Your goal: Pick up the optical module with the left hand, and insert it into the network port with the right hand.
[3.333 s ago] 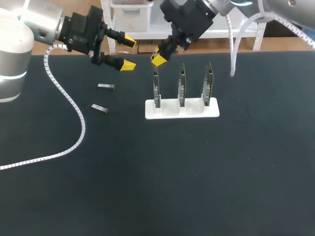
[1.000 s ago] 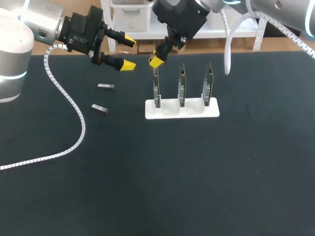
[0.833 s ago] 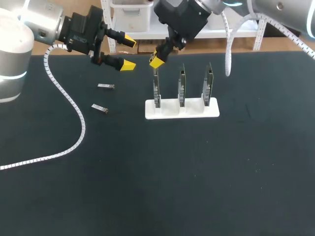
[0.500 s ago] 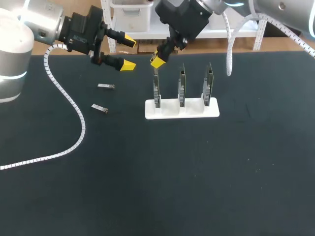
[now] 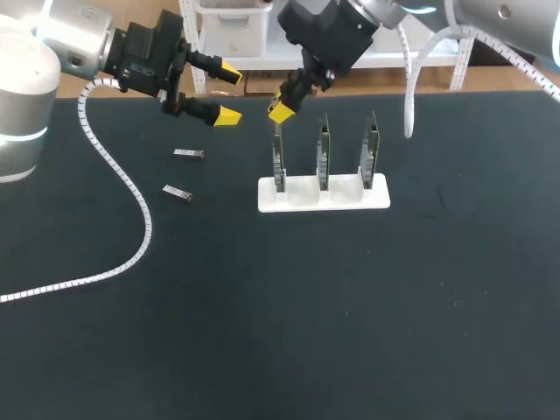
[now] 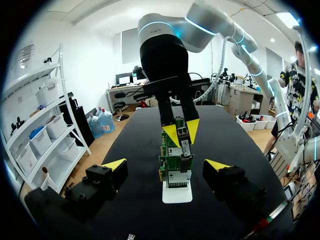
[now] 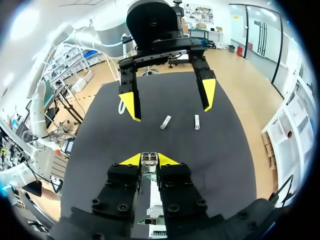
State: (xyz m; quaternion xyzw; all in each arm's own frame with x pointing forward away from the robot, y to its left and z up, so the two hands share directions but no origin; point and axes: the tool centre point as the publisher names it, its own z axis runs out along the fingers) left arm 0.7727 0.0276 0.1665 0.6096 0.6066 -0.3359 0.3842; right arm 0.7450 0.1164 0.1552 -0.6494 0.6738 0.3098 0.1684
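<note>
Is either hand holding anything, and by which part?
The right hand pinches a module by its upper end; the left hand is empty.

Left silver arm (image 5: 79, 39): its black two-fingered tool with yellow tips (image 5: 227, 94) is held level, fingers spread wide. Right silver arm (image 5: 490, 22): its matching tool (image 5: 280, 108) points down, ahead of the left tool, fingers closed on a small silver optical module (image 7: 149, 159).

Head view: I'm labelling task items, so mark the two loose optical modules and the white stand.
far optical module (image 5: 188, 154), head view, middle of its body.
near optical module (image 5: 178, 192), head view, middle of its body.
white stand (image 5: 344, 199), head view, bare base between boards.
</note>
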